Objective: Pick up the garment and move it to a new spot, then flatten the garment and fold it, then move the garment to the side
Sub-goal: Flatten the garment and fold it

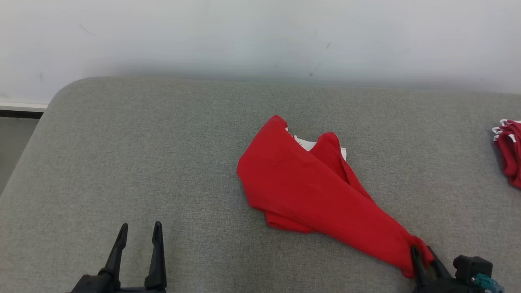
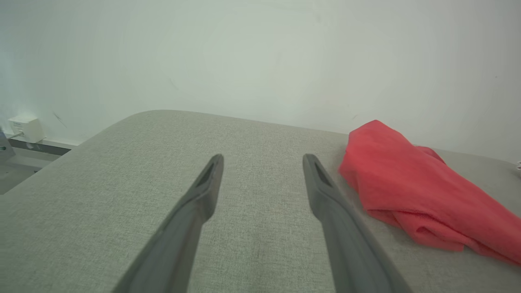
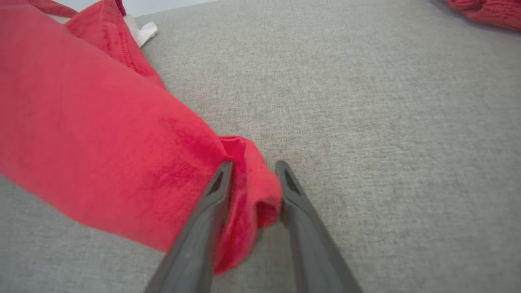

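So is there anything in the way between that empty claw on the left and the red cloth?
Nothing visible. Just bare grey padded surface lies between the open left gripper and the red garment. The right gripper has the garment's near corner between its fingers.

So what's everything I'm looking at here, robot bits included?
red garment: one, red with a white patch showing, crumpled mid-surface, drawn out toward the near right.
second cloth pile: one, red with white trim, at the surface's right edge.
padded surface: one, grey fabric, under both cloths.
wall: one, white, behind the surface.
wall box: one, white, low on the wall, left.
floor: one strip, grey, left of the surface.
left tool: one, dark, fingers apart, near left over bare surface.
right tool: one, dark, near right, fingers pinching the garment's near end.
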